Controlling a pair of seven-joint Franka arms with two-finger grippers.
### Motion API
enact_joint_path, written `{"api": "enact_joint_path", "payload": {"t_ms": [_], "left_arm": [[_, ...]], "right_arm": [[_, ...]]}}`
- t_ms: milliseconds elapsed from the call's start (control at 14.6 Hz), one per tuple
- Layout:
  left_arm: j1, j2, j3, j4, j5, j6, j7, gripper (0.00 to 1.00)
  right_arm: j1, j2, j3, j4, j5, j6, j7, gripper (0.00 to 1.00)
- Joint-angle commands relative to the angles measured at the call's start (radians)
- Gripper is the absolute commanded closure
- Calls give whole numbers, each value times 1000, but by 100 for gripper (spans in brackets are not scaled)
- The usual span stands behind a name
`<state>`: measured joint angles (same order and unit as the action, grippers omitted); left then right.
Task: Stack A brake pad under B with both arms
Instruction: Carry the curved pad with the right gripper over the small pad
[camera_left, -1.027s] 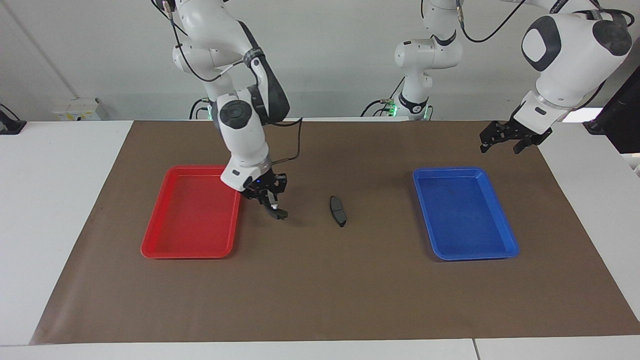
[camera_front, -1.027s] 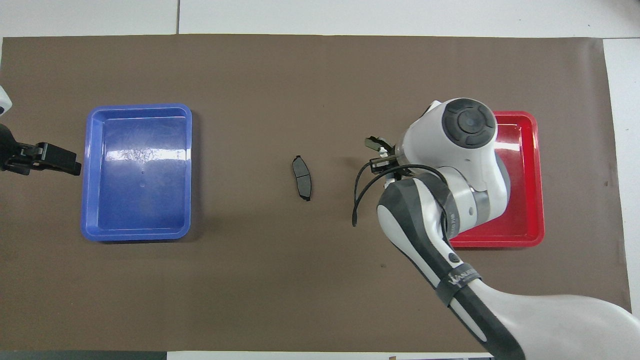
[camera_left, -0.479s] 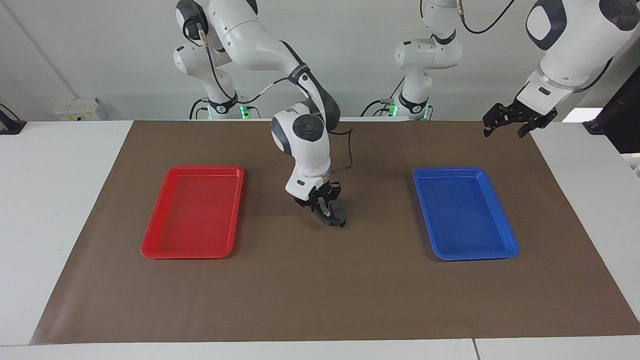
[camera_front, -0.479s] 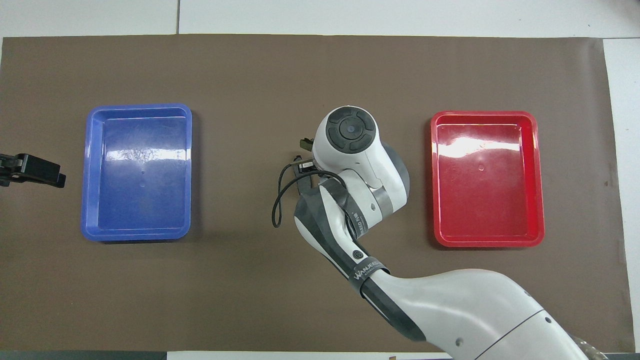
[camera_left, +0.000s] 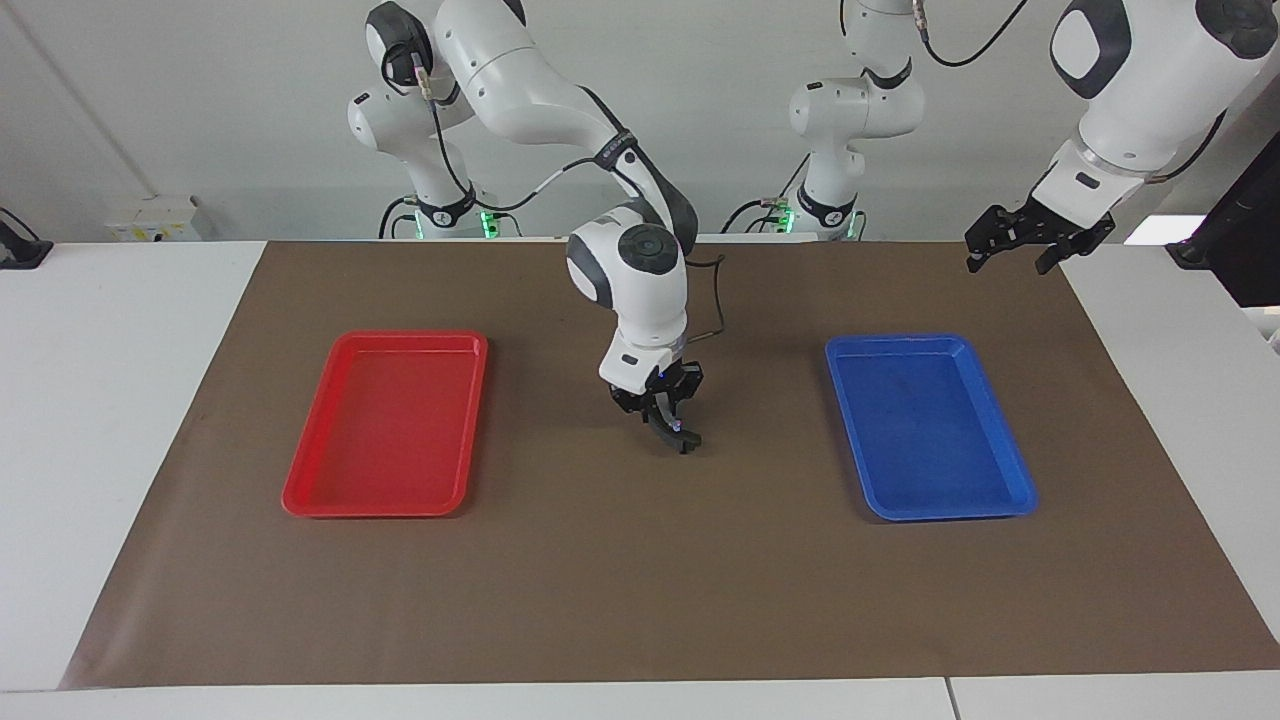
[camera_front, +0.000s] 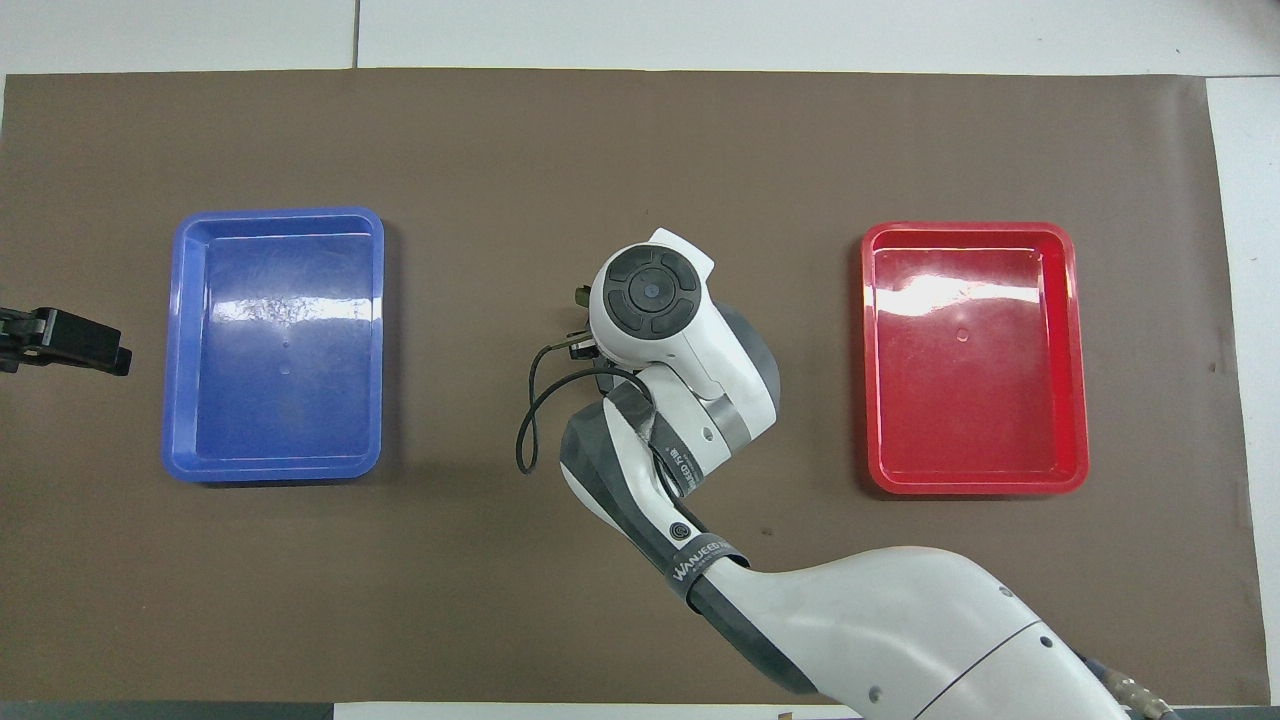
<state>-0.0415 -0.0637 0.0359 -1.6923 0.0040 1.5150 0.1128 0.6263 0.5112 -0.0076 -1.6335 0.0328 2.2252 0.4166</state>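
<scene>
My right gripper (camera_left: 668, 428) is down at the middle of the brown mat, between the two trays. It is shut on a dark curved piece, brake shoe B (camera_left: 686, 443), held low over the spot where the small dark-grey brake pad A lay. Pad A is hidden under the gripper and B. In the overhead view the right arm's wrist (camera_front: 650, 295) covers the gripper, B and A. My left gripper (camera_left: 1007, 262) is open and empty, up in the air over the middle of the mat's edge at the left arm's end, and waits; it also shows in the overhead view (camera_front: 110, 350).
An empty red tray (camera_left: 300, 500) lies on the mat toward the right arm's end, and an empty blue tray (camera_left: 1000, 510) toward the left arm's end. A black cable (camera_front: 530, 420) loops from the right wrist.
My right gripper has carried the dark piece from beside the red tray to the mat's middle and now covers the pad there. My left gripper has risen slightly.
</scene>
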Motion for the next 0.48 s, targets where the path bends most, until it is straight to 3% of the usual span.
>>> {"api": "enact_joint_path", "payload": {"t_ms": [0, 411], "left_arm": [[2, -8, -7, 2, 19, 10, 5, 2], [-8, -8, -13, -9, 17, 85, 5, 2]], "right_arm": [[10, 19, -3, 6, -21, 33, 41, 100], [9, 38, -2, 6, -36, 60, 70, 100]]}}
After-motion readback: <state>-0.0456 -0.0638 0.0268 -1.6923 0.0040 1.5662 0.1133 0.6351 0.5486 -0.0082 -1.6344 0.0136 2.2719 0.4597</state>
